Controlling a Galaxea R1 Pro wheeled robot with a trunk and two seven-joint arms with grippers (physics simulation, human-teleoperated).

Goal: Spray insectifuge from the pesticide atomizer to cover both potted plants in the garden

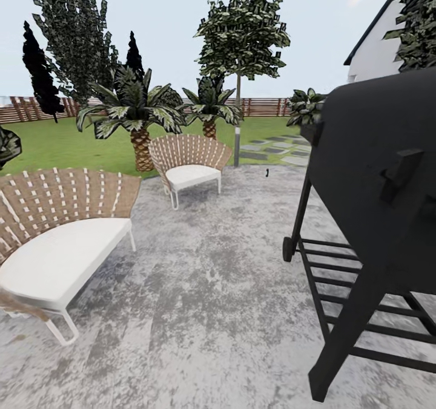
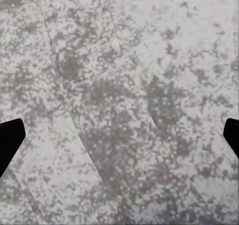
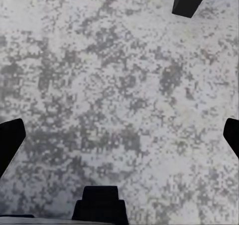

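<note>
Pesticide atomizer is what I'm after, and my best guess for it is the tiny dark upright speck (image 1: 267, 171) at the far edge of the paving, past the black grill (image 1: 375, 215); it is too small to be sure. Starting at my fingers: the left gripper (image 2: 119, 137) shows two dark fingertips (image 2: 10, 140) spread wide with nothing between them, mottled paving (image 2: 124, 85) below. The right gripper (image 3: 119, 137) is likewise spread and empty, fingertips (image 3: 10, 142) wide apart over the same grey ground, with dark pieces near it that I cannot identify. Outward from there, the grill stands close on my right, its legs and slatted shelf reaching toward my path. Left of the grill sits a wicker seat (image 1: 54, 239), and a second wicker seat (image 1: 189, 164) lies beyond it. To do this leg well, I judge I should drive forward between grill and seats, keeping clear of the grill's leg, and hold both grippers spread until the speck resolves. No small grey-potted plants are identifiable yet.
</note>
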